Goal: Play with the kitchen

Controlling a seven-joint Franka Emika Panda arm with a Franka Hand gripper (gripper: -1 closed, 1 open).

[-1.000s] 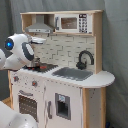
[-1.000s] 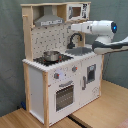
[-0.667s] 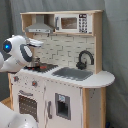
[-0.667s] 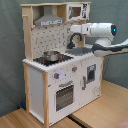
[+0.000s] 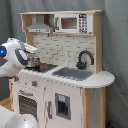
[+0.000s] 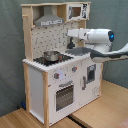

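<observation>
The kitchen (image 6: 57,60) is seen standing on a wooden floor before a grey backdrop; it is judged rigid and far too heavy to be lifted, so only its moving parts are to be handled. Nearest in the second exterior view, the oven door (image 6: 64,95) is presented; its bar handle along the top edge is judged the firmest hold, though smooth and probably slippery; the knobs (image 6: 57,76) above it are small and judged to turn lightly. On the stovetop a small metal pot (image 6: 50,55) rests, judged light and easily knocked over. Beyond it the gripper (image 6: 71,34) is held above the counter; whether its fingers are apart or together cannot be told. Farthest lie the sink (image 5: 73,73) and faucet (image 5: 84,58).
</observation>
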